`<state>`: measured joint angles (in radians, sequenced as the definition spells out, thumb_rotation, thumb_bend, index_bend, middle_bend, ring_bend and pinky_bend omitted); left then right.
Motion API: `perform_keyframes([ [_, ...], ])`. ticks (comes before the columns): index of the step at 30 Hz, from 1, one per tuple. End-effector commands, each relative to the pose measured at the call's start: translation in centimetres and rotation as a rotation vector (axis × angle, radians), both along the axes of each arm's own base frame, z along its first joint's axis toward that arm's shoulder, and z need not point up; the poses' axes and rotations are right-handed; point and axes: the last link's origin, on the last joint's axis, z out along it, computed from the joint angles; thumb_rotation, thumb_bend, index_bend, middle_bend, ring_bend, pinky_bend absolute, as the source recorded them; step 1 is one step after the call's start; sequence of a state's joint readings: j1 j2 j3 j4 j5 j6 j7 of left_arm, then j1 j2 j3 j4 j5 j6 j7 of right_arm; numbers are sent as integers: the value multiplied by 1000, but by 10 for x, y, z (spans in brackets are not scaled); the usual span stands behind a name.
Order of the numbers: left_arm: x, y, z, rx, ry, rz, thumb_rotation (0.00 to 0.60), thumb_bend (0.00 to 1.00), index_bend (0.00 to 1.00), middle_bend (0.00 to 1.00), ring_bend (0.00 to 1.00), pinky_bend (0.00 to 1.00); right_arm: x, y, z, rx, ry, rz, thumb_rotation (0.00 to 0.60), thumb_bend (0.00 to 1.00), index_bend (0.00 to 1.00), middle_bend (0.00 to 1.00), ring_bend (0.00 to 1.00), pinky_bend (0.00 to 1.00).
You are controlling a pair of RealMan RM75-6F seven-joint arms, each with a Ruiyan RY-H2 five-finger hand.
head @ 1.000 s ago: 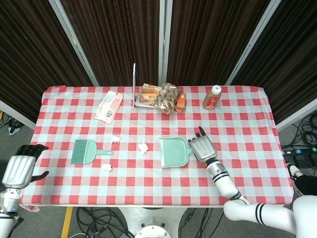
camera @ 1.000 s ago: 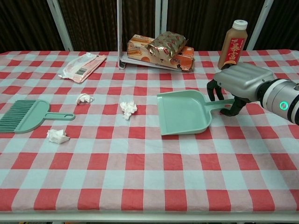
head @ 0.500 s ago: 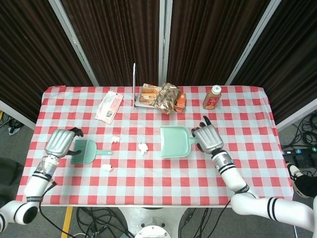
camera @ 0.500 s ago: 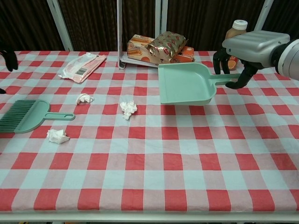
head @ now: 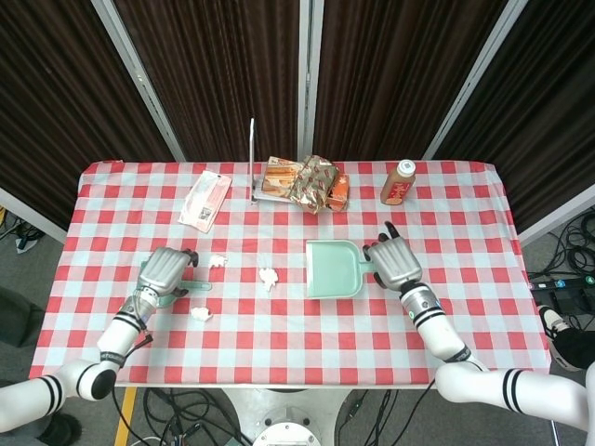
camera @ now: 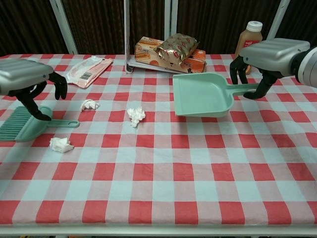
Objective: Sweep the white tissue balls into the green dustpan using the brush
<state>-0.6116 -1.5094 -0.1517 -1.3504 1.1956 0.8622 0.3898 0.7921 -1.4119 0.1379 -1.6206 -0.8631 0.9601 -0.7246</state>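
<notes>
left hand (camera: 25, 82) swung in over brush (camera: 27, 123) at left edge, fingers spread, empty. right hand (camera: 275, 57) gripped dustpan (camera: 203, 95) handle, raised, center-right. tissue balls (camera: 134, 115) center-left: light, soft. brush stiff; grasp handle.

The flat green plastic dustpan (camera: 203, 95) is now held lifted off the red-and-white checked surface (camera: 158, 178) by the right hand (camera: 274, 55). The left hand (camera: 26, 79) is brought in above the green plastic brush (camera: 27, 122).
</notes>
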Motion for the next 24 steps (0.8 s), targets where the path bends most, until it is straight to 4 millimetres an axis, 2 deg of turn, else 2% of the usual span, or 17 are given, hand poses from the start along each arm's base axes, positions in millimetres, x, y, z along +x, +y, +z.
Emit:
perform_keyframes([
  [1,2,-2,-11,-33,-3,14,600,145,432,426,725,837,-1,1,-1,0,0,0,600,386,629,585,245,75],
  [11,-6,-5,-24,-2,67,18,600,200,473,481,753,866,-4,-1,2,-3,-3,-7,600,386,629,583,245,75],
  [24,-7,-1,-27,4,172,-9,600,227,466,474,752,866,-6,3,-3,6,-10,-15,600,386,629,581,245,77],
])
